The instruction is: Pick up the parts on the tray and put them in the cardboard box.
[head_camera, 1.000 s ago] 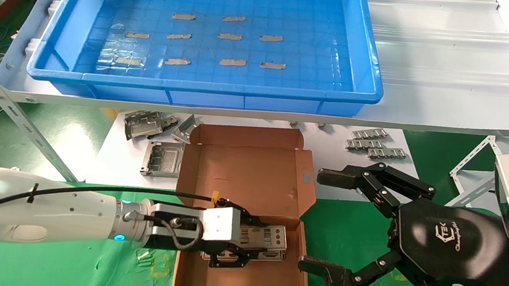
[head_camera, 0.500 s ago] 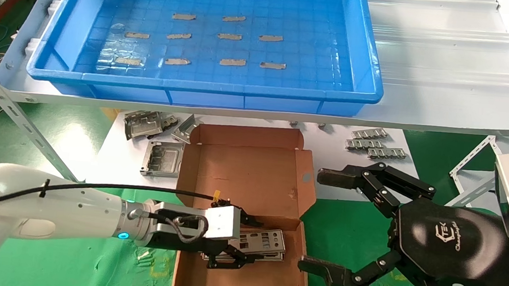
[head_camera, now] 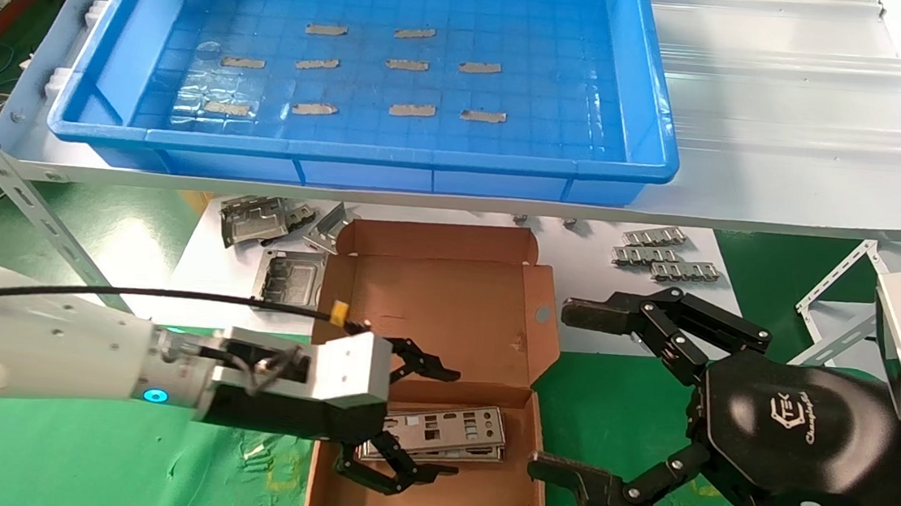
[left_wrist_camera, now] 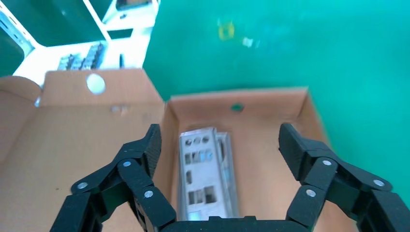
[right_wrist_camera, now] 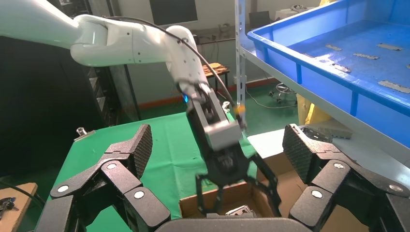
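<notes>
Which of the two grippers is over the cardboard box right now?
The left gripper, fingers spread above the parts lying in the cardboard box. The right gripper, also open, sits beside the box over the green mat.

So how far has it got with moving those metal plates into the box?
It looks nearly finished. The blue tray holds only tape strips, no plates. The silver plates lie stacked in the cardboard box. The left hand hangs open over them, holding nothing. The right hand waits open beside the box. Nothing seems left to pick up from the tray.

The parts [head_camera: 443, 430] lie in the cardboard box [head_camera: 446, 301], which sits before the tray [head_camera: 361, 151].
</notes>
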{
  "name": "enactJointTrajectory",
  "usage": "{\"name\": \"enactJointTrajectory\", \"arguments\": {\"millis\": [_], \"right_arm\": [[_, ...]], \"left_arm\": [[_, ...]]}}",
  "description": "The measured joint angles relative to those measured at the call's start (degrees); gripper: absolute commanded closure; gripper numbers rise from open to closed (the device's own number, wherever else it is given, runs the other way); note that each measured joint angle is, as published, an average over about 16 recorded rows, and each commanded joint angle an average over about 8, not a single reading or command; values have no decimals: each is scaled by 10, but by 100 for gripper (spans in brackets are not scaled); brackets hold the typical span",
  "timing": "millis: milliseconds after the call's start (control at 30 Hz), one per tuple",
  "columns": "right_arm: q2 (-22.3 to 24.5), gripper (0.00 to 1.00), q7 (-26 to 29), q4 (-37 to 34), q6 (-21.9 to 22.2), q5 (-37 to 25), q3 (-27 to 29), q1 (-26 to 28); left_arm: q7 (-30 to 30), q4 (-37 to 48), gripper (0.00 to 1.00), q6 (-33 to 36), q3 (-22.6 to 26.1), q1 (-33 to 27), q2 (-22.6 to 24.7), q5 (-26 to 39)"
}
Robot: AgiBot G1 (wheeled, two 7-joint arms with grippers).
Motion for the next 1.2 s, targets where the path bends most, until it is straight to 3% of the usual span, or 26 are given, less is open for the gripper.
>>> {"name": "enactJointTrajectory", "arguments": {"millis": [367, 800, 1200], "right_arm": [[0, 0, 0, 0, 0, 0, 0, 0], [0, 0, 0, 0, 0, 0, 0, 0], [0, 0, 0, 0, 0, 0, 0, 0]], "left_arm": [[-38, -7, 0, 89, -27, 19, -42, -88], [-48, -21, 0, 87, -40, 27, -53, -94], [-81, -72, 0, 87, -85, 57, -92, -122]]}}
